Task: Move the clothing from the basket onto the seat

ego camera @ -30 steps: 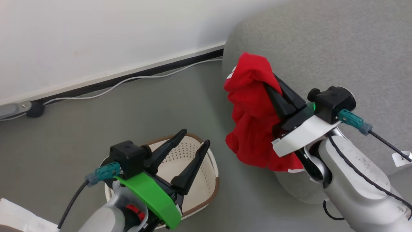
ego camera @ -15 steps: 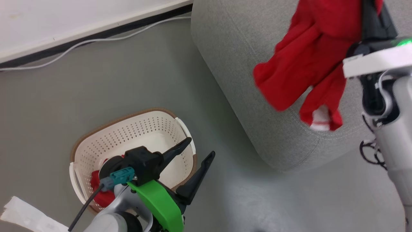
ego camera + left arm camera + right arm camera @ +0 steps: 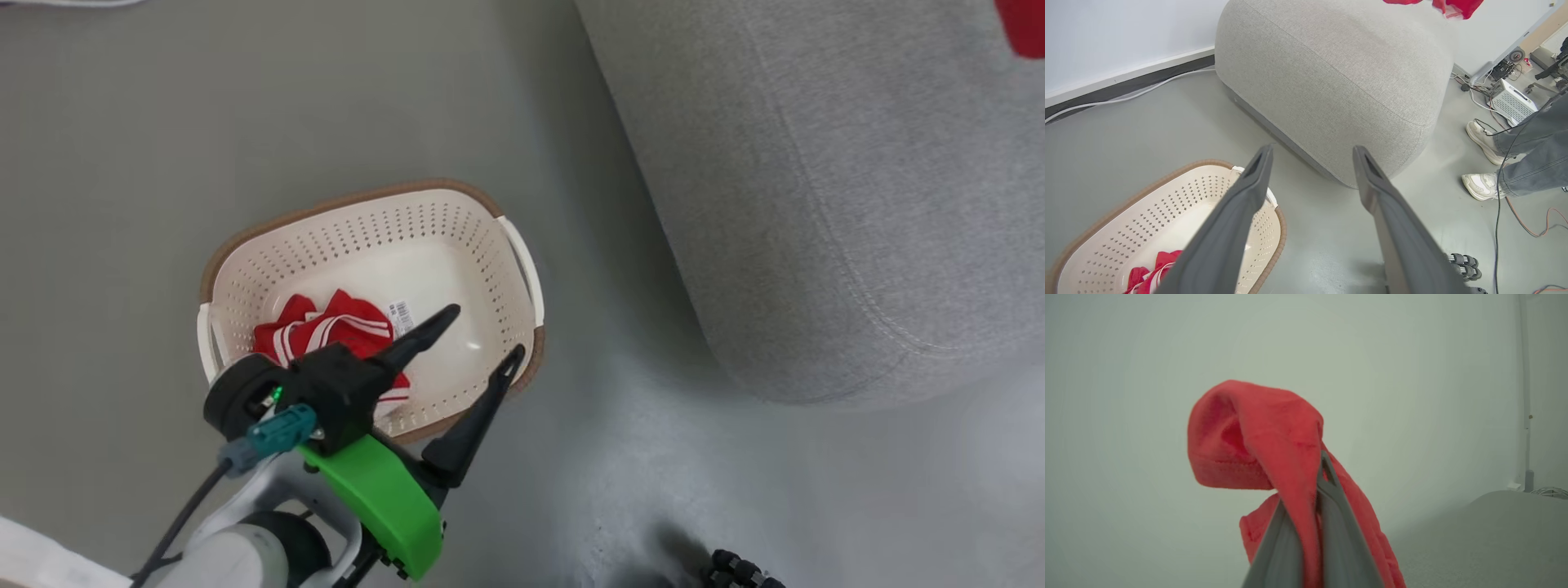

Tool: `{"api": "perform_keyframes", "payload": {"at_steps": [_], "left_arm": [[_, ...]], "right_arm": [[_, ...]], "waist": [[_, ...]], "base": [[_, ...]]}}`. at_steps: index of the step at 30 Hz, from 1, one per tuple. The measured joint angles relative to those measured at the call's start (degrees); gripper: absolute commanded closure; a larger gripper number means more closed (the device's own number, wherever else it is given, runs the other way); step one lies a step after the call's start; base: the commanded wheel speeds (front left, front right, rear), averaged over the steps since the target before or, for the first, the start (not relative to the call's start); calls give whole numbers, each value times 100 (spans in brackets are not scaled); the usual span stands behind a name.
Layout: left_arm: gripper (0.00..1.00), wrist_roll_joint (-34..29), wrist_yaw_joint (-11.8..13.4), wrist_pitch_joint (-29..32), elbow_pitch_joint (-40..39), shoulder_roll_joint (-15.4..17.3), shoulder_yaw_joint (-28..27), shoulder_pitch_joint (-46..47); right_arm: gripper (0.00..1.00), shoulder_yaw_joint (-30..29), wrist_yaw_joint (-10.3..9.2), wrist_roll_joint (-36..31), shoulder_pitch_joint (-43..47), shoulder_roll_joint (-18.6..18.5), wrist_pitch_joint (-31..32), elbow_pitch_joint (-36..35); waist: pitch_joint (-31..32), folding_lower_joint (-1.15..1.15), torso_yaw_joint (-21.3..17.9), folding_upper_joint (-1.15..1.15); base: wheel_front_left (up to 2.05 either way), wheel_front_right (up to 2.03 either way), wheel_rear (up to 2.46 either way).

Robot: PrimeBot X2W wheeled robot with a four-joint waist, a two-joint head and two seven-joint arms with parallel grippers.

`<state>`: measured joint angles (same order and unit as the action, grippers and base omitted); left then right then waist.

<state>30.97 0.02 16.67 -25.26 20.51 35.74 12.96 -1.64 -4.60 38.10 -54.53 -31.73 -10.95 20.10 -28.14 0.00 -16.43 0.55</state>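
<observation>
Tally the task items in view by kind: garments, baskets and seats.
Garments: 2 (striped red-and-white garment; plain red garment clamped in the right gripper)
Laundry basket: 1
Sofa: 1
Total: 4

No writing can be read. The one printed thing is a small white sticker (image 3: 399,317) inside the basket (image 3: 351,237), beside the striped garment. It carries dark printed marks — too small and blurred to make out as letters or numbers.
</observation>
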Motion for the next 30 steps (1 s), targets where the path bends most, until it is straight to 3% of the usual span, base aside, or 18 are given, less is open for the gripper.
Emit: {"api": "perform_keyframes", "payload": {"at_steps": [4, 15, 24, 30], "left_arm": [[0, -8, 168, 36, -207, 148, -299, -1], [0, -143, 331, 196, -781, 559, -793, 1], [0, -399, 461, 303, -1040, 911, -1213, 1], [0, -399, 461, 391, -1121, 964, -1287, 10]], "right_arm": [[100, -104, -7, -134, -474, -495, 155, 47], [100, -27, 22, -78, -1037, -595, 396, 288], [100, 171, 64, -470, -1249, -818, 334, 552], [100, 430, 107, -790, -1236, -935, 254, 853]], "waist": [[-324, 0, 228, 0], [-1326, 1, 445, 0], [-2052, 1, 218, 0], [-2319, 1, -125, 0]], "base": [[0, 0, 0], [0, 0, 0], [0, 0, 0], [0, 0, 0]]}}
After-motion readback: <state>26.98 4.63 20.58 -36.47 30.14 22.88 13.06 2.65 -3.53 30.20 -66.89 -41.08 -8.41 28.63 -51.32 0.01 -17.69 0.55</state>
